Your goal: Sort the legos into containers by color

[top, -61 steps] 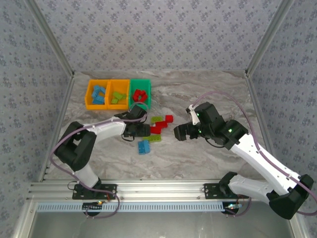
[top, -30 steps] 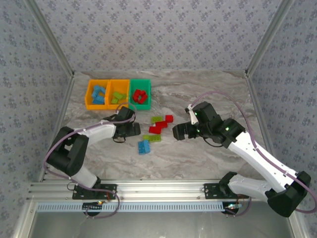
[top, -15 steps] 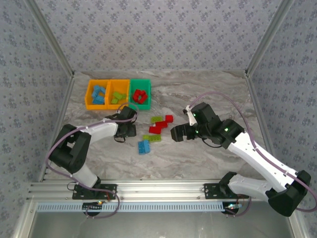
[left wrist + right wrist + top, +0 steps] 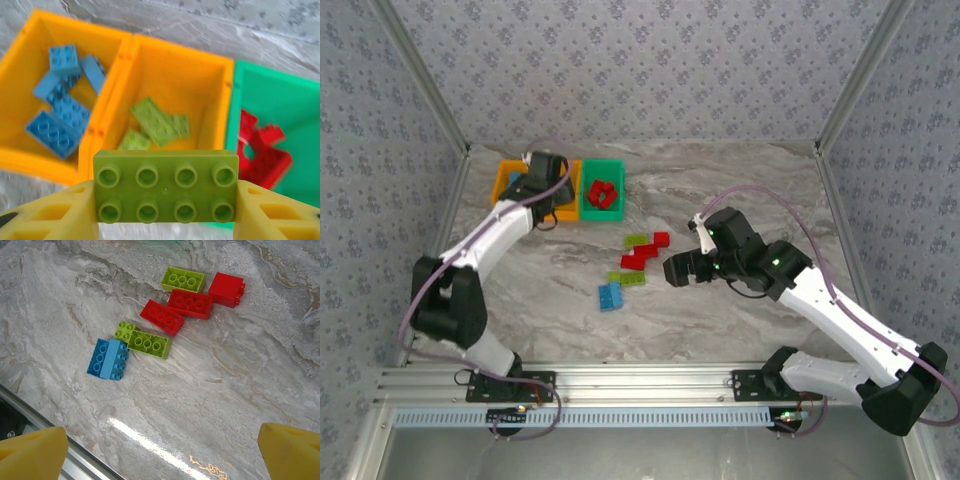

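Your left tool [image 4: 166, 200] is clamped on a lime green brick [image 4: 166, 186], one finger against each short end, held above the two orange bins. Other green bricks lie in the middle orange bin [image 4: 200, 75], blue bricks [image 4: 57, 125] in the left orange bin [image 4: 25, 50], and red bricks [image 4: 260, 150] in the green bin [image 4: 285, 95]. Your right tool [image 4: 162, 442] hangs wide open, holding nothing, above the loose legos [image 4: 170, 320] on the tabletop [image 4: 250, 370].

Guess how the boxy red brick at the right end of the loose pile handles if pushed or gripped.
The boxy red brick looks like rigid moulded plastic, so it probably won't flex in a grip. Flat faces suggest it slides, not rolls, on the glossy table. It appears to touch the flat red brick beside it, so a push may shift both.
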Controlling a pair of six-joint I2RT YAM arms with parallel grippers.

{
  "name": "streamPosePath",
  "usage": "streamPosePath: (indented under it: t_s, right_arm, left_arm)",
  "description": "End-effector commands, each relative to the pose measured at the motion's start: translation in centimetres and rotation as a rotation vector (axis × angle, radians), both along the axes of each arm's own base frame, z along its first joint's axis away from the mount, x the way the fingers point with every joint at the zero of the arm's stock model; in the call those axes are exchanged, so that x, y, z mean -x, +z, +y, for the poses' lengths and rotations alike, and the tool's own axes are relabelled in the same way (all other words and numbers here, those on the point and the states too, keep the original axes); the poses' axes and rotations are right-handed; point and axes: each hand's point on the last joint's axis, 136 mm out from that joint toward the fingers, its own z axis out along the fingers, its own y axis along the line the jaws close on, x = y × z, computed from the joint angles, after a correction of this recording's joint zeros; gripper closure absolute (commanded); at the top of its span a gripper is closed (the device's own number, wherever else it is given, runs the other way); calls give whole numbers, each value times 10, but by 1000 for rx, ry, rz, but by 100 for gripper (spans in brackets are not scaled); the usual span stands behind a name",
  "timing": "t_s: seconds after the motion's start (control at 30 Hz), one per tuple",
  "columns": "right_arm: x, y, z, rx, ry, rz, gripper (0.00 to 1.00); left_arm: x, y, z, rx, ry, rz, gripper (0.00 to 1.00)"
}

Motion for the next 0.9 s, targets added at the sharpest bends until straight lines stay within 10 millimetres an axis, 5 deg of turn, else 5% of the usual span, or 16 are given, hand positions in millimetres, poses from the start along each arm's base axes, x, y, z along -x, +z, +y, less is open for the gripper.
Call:
streamPosePath:
  t_s: [0.0,0.23,0.43,0.67,0.87]
  right_arm:
    - [5,18,-5,-32,-20,-30,0]
    - [15,23,-20,-34,-54,-45,0]
    - [13,24,-22,-32,-62,-54,0]
    - [4,17,-6,-28,-32,-32,0]
    - [-15,-11,1,-7,-123,19,0]
  left_arm:
    - [-36,-16,0,-25,-30,22,39]
    - [-97,-18,-4,-10,-66,12,33]
    - [-101,-2,-11,6,-106,5,23]
    - [-68,23,-14,54,-138,-21,21]
    - [22,96,-50,176,-288,-201,22]
